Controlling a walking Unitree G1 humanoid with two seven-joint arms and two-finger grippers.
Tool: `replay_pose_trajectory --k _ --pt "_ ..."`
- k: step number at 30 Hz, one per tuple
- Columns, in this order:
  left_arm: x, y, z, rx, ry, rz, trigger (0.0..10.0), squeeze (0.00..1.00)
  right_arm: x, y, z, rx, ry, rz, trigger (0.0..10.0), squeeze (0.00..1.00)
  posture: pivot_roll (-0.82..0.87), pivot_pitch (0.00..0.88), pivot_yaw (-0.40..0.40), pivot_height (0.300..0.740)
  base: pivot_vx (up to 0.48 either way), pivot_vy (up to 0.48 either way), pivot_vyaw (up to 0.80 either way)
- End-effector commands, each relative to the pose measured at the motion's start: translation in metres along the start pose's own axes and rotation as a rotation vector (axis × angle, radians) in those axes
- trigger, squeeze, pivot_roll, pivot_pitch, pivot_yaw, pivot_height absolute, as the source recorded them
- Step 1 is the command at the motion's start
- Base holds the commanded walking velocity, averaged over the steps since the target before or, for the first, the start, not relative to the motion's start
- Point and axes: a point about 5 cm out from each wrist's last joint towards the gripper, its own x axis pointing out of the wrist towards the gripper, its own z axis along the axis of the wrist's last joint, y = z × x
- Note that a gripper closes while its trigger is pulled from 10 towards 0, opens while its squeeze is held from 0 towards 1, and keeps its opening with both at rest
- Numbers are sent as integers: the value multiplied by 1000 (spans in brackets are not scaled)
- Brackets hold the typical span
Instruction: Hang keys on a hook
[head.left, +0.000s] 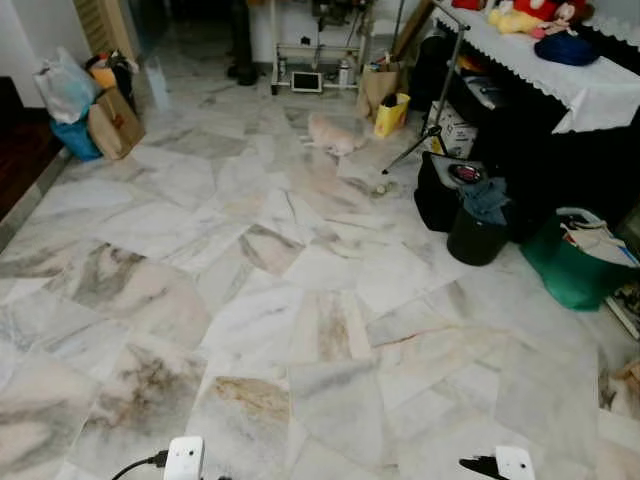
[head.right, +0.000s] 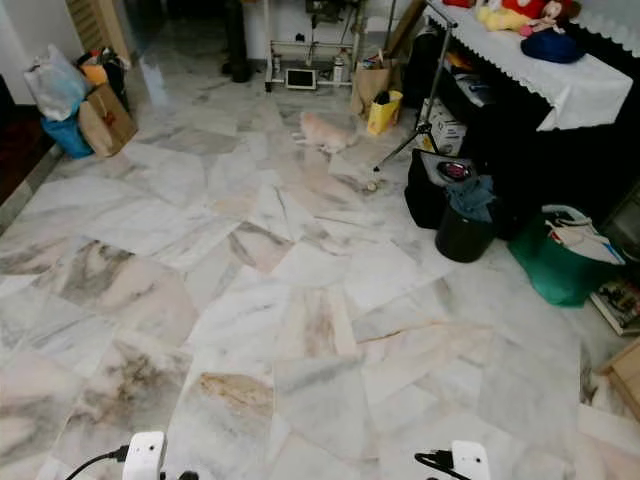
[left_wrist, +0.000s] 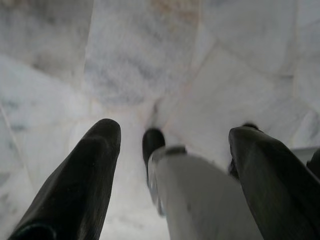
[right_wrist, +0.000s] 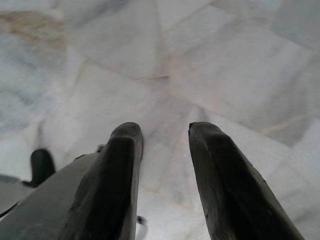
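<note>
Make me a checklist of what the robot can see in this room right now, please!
Surface: marble floor in pale tiles with grey and brown veining.
Job's things: nothing seen; no keys and no hook can be made out.
Clutter: black bin with blue cloth on top, green basket, yellow bag, brown paper bag, small pale animal lying on the floor.
Hands: left hand open, hanging over the floor, holding nothing; right hand open, also over the floor, holding nothing.
Cables: black cable at the left arm's white end.
Surroundings: table with white cloth on the right, toys on top.
</note>
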Motion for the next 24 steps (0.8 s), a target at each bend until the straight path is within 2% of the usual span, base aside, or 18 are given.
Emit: replay_pose_trajectory --k 1,3,9,18,20,24 --pt "-1 2 -4 18 9 10 10000 0 -1 -2 2 -6 -11 2 10000 0 112 0 -101 737 0 0 0" --pt "-3 10 -10 0 21 60 10000 0 -1 -2 1 -3 -9 -1 10000 0 131 0 -100 737 0 0 0" --pt "-7 18 -20 3 51 124 10000 0 -1 -2 0 9 -11 -3 10000 0 139 0 -91 737 0 0 0" --pt "-7 22 -17 9 31 140 10000 0 -1 -2 -2 12 5 -14 10000 0 147 0 -74 737 0 0 0" --pt "-7 22 -16 20 30 130 10000 0 -1 -1 -4 5 17 -14 10000 0 144 0 -61 737 0 0 -538" --pt "-7 25 -15 32 27 128 10000 0 0 3 -8 50 14 -3 10000 0 142 0 -48 737 0 0 -769"
